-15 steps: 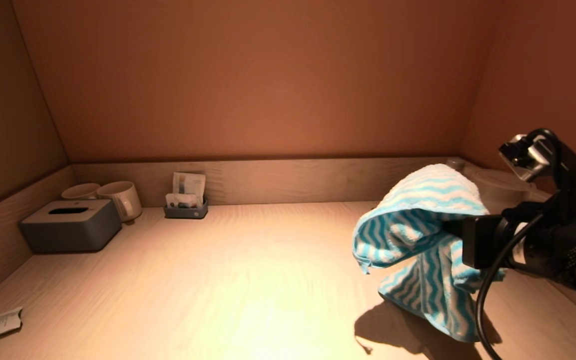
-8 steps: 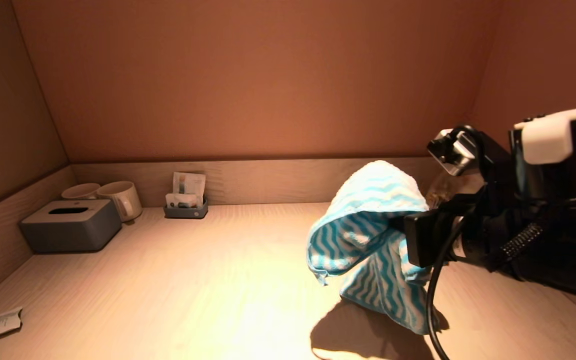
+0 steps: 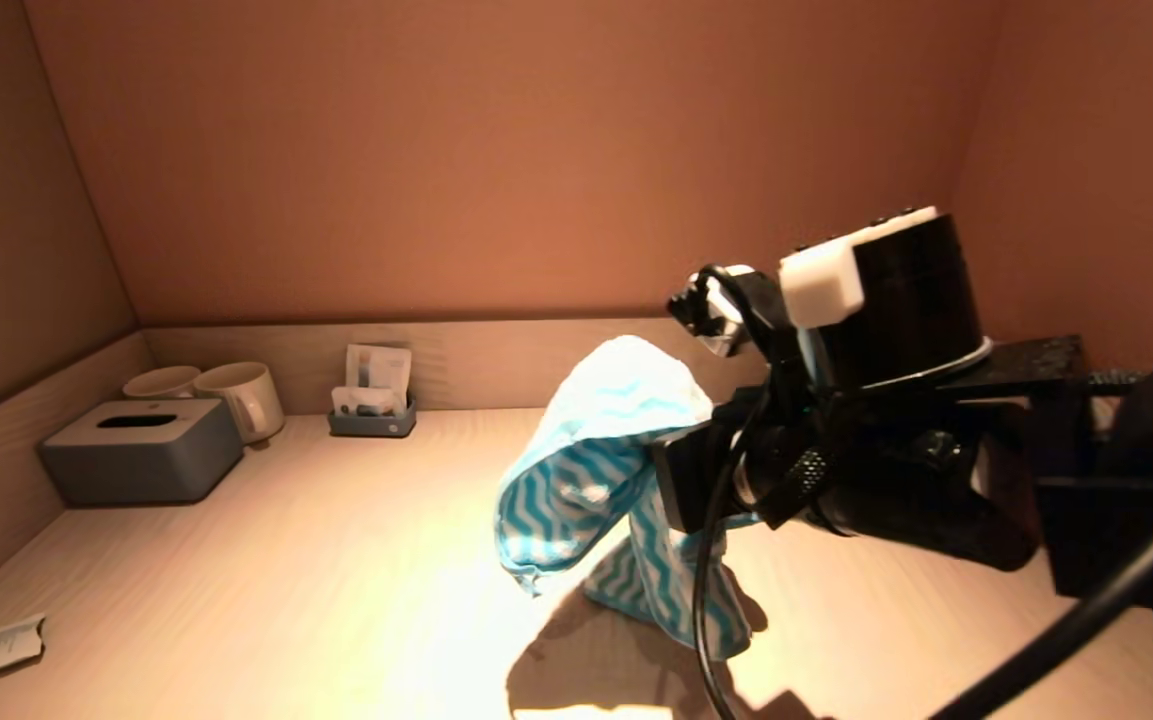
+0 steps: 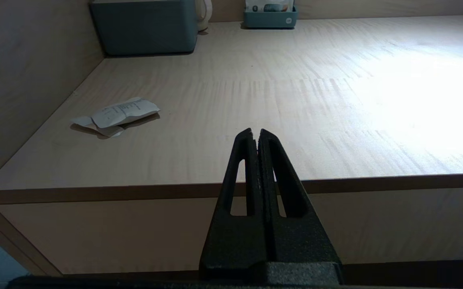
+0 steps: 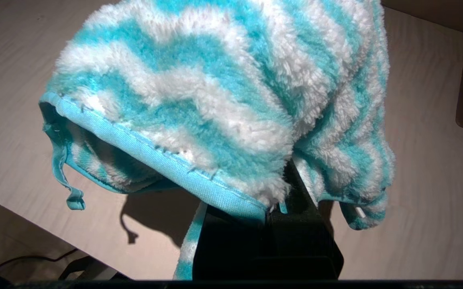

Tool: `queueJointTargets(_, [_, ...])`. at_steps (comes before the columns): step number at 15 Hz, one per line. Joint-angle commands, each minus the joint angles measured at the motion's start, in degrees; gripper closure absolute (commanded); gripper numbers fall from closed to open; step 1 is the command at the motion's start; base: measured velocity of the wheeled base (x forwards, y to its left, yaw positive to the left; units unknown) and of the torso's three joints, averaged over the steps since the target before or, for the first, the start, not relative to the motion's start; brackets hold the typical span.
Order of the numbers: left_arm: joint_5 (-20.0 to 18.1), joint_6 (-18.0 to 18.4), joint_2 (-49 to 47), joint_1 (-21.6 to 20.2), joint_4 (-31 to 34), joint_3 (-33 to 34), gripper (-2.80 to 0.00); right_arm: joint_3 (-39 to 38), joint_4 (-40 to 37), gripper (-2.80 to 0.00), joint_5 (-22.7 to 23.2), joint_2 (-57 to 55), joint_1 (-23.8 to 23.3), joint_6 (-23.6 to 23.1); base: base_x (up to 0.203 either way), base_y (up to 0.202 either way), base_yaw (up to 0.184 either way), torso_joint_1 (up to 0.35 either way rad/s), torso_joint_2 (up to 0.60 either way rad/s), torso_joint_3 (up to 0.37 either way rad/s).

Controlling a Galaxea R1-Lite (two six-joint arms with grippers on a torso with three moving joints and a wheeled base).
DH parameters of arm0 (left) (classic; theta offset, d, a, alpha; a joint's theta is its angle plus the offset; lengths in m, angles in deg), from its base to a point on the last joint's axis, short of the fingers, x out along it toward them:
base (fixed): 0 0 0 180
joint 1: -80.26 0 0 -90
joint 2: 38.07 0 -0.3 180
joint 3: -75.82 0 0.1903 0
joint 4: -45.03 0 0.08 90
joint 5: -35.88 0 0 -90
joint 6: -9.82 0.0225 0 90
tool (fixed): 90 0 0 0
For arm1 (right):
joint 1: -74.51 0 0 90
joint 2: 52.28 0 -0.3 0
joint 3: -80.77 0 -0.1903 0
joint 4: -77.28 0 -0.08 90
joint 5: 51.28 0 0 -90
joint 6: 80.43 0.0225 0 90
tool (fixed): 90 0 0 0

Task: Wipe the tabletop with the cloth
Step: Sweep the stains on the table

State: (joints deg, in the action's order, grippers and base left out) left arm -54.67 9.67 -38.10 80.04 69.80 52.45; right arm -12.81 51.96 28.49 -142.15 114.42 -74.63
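You have the cloth (image 3: 596, 470) clamped in the right gripper (image 3: 676, 480) over the tabletop (image 3: 336, 560) middle, its low end seemingly brushing the wood — judging by that, most wiping is left; the left gripper (image 4: 255, 138) waits near, pressed together.

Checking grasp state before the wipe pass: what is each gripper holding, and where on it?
The right gripper is shut on the cloth, pinched mid-fabric so it drapes over the fingers on both sides. The left gripper is shut and holds nothing, parked before the tabletop's front edge.

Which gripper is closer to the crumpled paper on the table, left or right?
Left. The left gripper sits shut just off the table's front edge near the crumpled paper; the right gripper holds the cloth mid-table.
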Motion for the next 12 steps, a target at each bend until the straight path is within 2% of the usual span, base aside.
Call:
queueJointTargets(1, [0.01,-0.02,0.02,-0.04,0.00,0.00,0.00,2.78,-0.10,0.00,-0.06,-6.16,1.32,0.00,0.000,0.000,0.000,0.000,0.00,0.000])
queueJointTargets(6, [0.02,-0.02,0.02,-0.04,0.00,0.00,0.00,7.40,0.00,0.00,-0.06,-17.50,4.56,0.08,0.000,0.000,0.000,0.000,0.00,0.000])
queueJointTargets(12, [0.02,-0.02,0.02,-0.04,0.00,0.00,0.00,11.70,-0.06,0.00,0.01,-26.76,4.82,0.28,0.000,0.000,0.000,0.000,0.00,0.000])
